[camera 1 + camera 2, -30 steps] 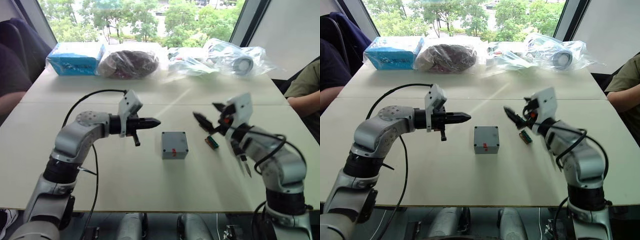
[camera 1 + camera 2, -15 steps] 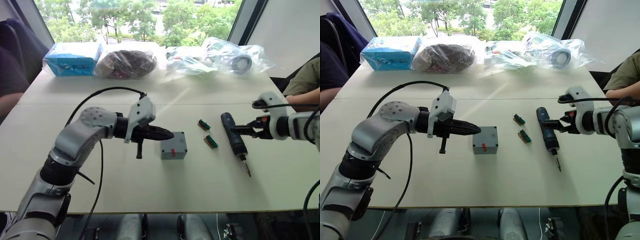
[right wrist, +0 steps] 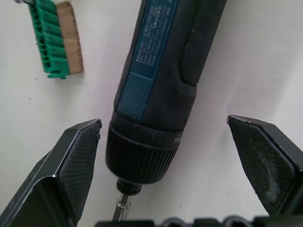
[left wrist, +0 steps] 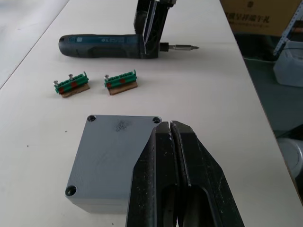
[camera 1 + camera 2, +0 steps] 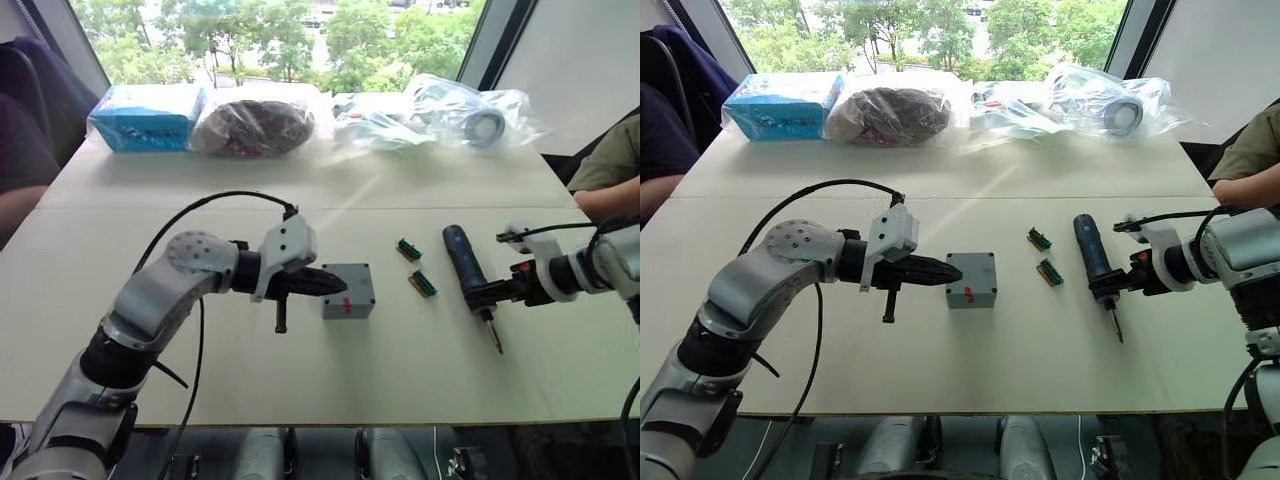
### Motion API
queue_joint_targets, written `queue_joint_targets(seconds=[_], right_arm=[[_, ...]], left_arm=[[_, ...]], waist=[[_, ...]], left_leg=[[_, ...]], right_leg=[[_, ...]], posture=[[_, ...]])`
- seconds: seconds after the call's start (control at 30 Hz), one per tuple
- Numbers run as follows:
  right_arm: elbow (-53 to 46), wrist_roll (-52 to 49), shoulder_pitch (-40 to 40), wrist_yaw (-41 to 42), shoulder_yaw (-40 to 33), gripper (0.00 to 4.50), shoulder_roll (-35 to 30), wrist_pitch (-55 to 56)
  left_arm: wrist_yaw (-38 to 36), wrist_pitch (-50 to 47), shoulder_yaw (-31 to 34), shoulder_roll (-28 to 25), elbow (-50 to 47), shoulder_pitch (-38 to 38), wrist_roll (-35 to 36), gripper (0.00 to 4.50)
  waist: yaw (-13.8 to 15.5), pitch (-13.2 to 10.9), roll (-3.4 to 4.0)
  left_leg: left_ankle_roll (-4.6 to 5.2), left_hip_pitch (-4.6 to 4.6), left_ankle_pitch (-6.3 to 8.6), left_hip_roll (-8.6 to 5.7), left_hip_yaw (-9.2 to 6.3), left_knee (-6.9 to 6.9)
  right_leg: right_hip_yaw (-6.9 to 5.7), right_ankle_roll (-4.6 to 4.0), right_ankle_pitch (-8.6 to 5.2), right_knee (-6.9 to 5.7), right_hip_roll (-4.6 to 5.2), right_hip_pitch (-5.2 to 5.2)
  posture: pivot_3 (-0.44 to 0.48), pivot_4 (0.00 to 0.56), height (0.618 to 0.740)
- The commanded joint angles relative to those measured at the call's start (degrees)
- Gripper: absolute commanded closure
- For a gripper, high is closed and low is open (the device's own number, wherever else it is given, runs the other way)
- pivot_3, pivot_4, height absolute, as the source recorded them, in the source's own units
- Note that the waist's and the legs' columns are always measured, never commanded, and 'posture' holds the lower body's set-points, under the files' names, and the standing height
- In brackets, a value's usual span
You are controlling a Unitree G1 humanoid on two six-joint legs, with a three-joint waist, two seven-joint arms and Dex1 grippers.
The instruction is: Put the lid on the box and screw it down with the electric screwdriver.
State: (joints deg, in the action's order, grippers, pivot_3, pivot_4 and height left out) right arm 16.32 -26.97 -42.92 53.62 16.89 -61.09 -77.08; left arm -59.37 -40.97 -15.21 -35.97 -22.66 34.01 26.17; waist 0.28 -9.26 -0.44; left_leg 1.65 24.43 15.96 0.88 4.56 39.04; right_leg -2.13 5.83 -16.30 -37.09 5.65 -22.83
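The grey box (image 5: 349, 306) stands mid-table with the flat lid (image 4: 113, 151) lying on top of it, screw holes at its corners. My left gripper (image 4: 169, 126) is shut and empty, its tips over the lid's edge; from the head it shows above the box's left side, not touching it. The dark blue electric screwdriver (image 5: 462, 256) lies flat to the right, bit toward the table's front. My right gripper (image 3: 164, 123) is open, with a finger (image 3: 71, 165) on either side of the screwdriver's collar near the bit, not closed on it.
Two green-and-brown connector pieces (image 5: 406, 248) (image 5: 423, 284) lie between the box and the screwdriver. A blue carton (image 5: 150, 115) and plastic bags (image 5: 470, 115) line the far edge. A person's arm (image 5: 608, 170) rests at the right, another person (image 5: 20, 150) sits at the left.
My left gripper has moved right until its tips are above the box. My right gripper swung out to the right, then came down to the screwdriver's collar.
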Motion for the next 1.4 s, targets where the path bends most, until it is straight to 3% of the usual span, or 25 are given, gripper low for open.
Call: queue_joint_targets(seconds=[0.03, 0.27, 0.37, 0.57, 0.8, 0.87, 0.93, 1.03, 1.13, 1.17, 1.4], right_arm=[[2.4, 2.6, -2.8, 2.5, 1.7, 0.04, 0.9, 2.6], [6.0, 8.3, -5.2, 7.9, 8.7, 0.04, 2.2, 5.8], [6.0, 9.7, -5.0, 11.2, 11.4, 0.68, 1.3, 5.7], [8.6, 14.1, -5.3, 13.8, 14.2, 2.64, 1.9, 7.6], [19.7, 21.6, -12.0, 8.5, 9.8, 2.69, 4.9, 19.9], [23.3, 22.0, -17.9, 5.9, 5.8, 2.69, 5.6, 22.9], [24.7, 22.0, -21.7, 5.0, 3.0, 2.69, 5.6, 25.5], [20.2, 13.0, -23.8, -0.8, -13.1, 2.69, 8.9, 27.8], [6.2, 5.7, -19.0, -15.1, -32.3, 2.69, 17.2, 34.8], [-0.5, 2.9, -16.6, -18.5, -36.8, 2.69, 20.5, 32.4], [-29.4, -11.1, -4.1, -31.7, -45.7, 2.69, 39.2, 28.3]], left_arm=[[0.7, 0.8, -0.1, 0.3, -1.7, -0.2, -0.2, 4.50], [1.9, 1.6, -0.8, 1.6, -0.2, -0.1, -1.6, 4.50], [2.7, 1.9, -0.5, 2.1, -0.5, -0.7, -1.7, 4.50], [4.5, 2.1, -0.2, 3.2, -0.4, -1.1, -2.1, 4.50], [5.2, 2.9, 0.9, 3.0, 1.8, -0.9, -2.1, 4.50], [4.4, 4.0, 1.7, 2.7, 4.5, -0.3, -2.2, 4.50], [3.6, 5.0, 2.2, 2.5, 6.6, 0.4, -2.2, 4.50], [2.1, 5.3, 3.7, 3.2, 9.9, 1.7, -0.4, 4.50], [0.8, 6.3, 3.9, 3.8, 13.6, 2.8, -0.9, 4.50], [0.5, 6.6, 3.6, 3.9, 14.9, 3.3, -1.6, 4.50], [-2.9, 7.7, 2.0, 4.5, 19.0, 6.4, -2.9, 4.50]], waist=[[0.0, 0.0, 0.00], [0.0, 0.0, -0.02], [0.1, 0.0, -0.02], [0.3, 0.0, -0.04], [-0.1, 0.1, -0.19], [-0.2, 0.0, -0.11], [-0.2, -0.3, 0.43], [0.0, -0.4, 0.62], [-0.6, -0.4, 0.62], [-0.6, -0.4, 0.63], [0.3, -0.4, 0.61]], left_leg=[[0.00, 0.00, 0.00, 0.00, 0.00, 0.02], [0.00, -0.02, 0.00, 0.00, 0.00, 0.06], [0.00, -0.02, 0.00, 0.00, -0.01, 0.07], [0.00, -0.02, 0.00, 0.01, -0.04, 0.06], [0.00, -0.17, 0.00, 0.00, -0.03, 0.11], [0.00, -0.17, 0.00, -0.01, 0.02, 0.12], [-0.03, -0.03, -0.02, -0.07, 0.15, 0.13], [-0.42, 0.25, -0.26, -0.04, 0.32, 0.05], [-0.50, 0.49, -0.31, 0.11, 0.32, -0.09], [-0.56, 0.49, -0.34, 0.14, 0.28, -0.18], [-0.59, 0.63, -0.38, 0.03, 0.15, 0.11]], right_leg=[[-0.02, 0.00, 0.00, 0.00, 0.00, 0.01], [-0.03, 0.00, 0.00, 0.01, -0.01, 0.05], [-0.04, 0.00, 0.00, 0.00, -0.01, 0.06], [-0.06, 0.00, 0.01, 0.01, -0.02, 0.07], [-0.08, -0.14, 0.05, 0.10, 0.00, 0.28], [-0.07, -0.18, 0.11, 0.11, 0.02, 0.26], [0.04, -0.12, 0.16, 0.06, 0.08, 0.02], [0.22, 0.10, 0.27, -0.10, 0.00, -0.47], [0.23, 0.11, 0.26, 0.00, -0.19, -0.73], [0.18, 0.11, 0.25, 0.00, -0.23, -0.71], [0.02, 0.19, 0.28, -0.06, -0.10, -0.61]], posture=[[0.000, 0.150, 0.740], [0.000, 0.150, 0.740], [0.000, 0.150, 0.740], [0.000, 0.150, 0.740], [0.000, 0.150, 0.740], [0.000, 0.150, 0.740], [0.000, 0.150, 0.740], [0.000, 0.150, 0.740], [0.000, 0.150, 0.740], [0.000, 0.150, 0.740], [0.000, 0.150, 0.740]])
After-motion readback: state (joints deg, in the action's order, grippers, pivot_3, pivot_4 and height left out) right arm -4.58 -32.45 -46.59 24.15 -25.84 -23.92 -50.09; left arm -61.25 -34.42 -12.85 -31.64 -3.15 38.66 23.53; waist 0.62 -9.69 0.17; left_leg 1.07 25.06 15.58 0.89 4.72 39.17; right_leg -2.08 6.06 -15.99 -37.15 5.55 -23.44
